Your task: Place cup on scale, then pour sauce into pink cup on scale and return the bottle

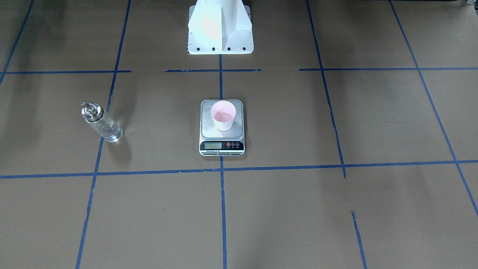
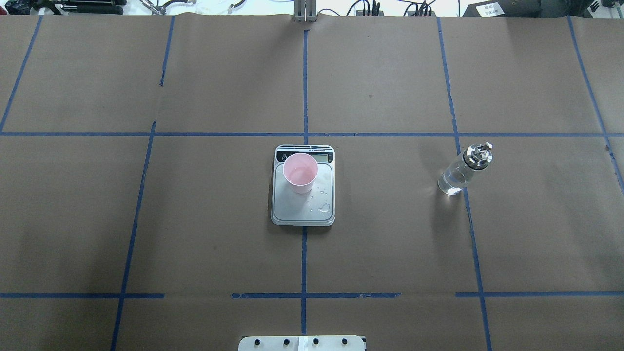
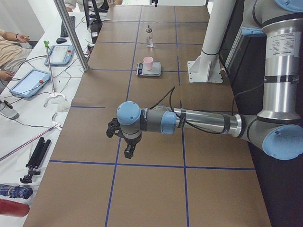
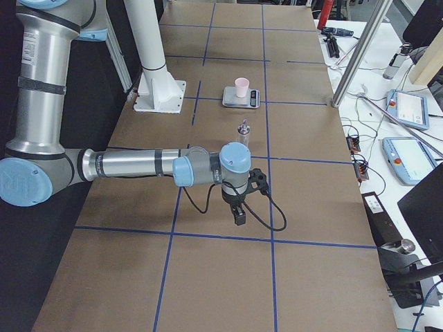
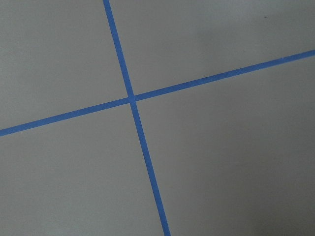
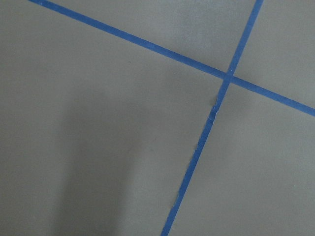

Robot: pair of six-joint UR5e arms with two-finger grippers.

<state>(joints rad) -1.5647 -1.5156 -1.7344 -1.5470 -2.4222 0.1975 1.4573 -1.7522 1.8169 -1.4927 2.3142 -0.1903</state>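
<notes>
The pale pink cup (image 1: 223, 116) stands upright on the scale (image 1: 209, 129) at the table's middle, with clear liquid in it (image 2: 300, 172). Water drops lie on the scale's platform (image 2: 322, 208). The glass bottle (image 2: 463, 168) with its silver spout stands upright on the table on the robot's right, apart from the scale (image 1: 101, 122). Neither gripper shows in the overhead or front view. The left gripper (image 3: 129, 150) and the right gripper (image 4: 239, 216) hang over bare table far from the scale, seen only in the side views, so I cannot tell if they are open or shut. Both wrist views show only brown paper and blue tape.
The white robot pedestal (image 1: 220, 30) stands behind the scale. Blue tape lines cross the brown table. Side benches hold tablets (image 3: 31, 80), cables and tools, with a metal post (image 3: 71, 33) at the table's edge. A person sits by the bench in the exterior left view.
</notes>
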